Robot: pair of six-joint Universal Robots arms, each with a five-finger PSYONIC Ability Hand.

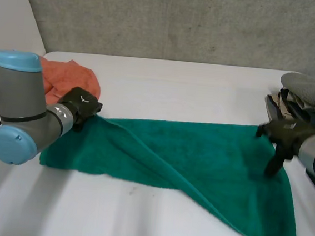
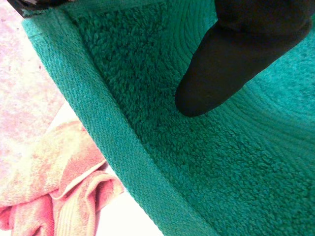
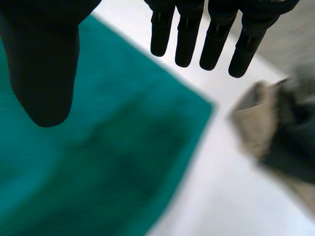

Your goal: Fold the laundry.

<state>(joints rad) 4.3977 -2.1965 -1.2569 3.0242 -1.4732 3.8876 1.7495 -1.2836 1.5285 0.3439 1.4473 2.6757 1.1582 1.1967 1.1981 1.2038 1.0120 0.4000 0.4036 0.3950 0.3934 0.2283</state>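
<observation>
Head view: a green towel [image 1: 198, 155] is seen spread on the white table [image 1: 177, 86], between the two hands.
Left hand: the far left corner of the towel looks pinched by the left hand [image 1: 80, 106]. In the left wrist view the fluffy cloth is seen close under that hand.
Right hand: the right hand [image 1: 281, 135] is held open over the far right corner. Its fingers [image 3: 216, 44] are straight and nothing is held. The towel is not touched.
Step in hand: most likely the near right part of the towel is to be reached for next.
How it is done well: the hand should be lowered right onto that part, and the edge pinched, not the middle. Both held parts should be lifted together and kept level, so the towel is not dragged crooked.
Towel look: it is deep green and fluffy, with a flat woven hem [image 2: 108, 137]. A long ridge runs across it from the left corner. The near right corner sticks out in a point.
Other things: an orange cloth [image 1: 66, 76] is bunched just beside the left hand. A pile of clothes [image 1: 308, 93] is heaped by the right hand and should be left alone.
</observation>
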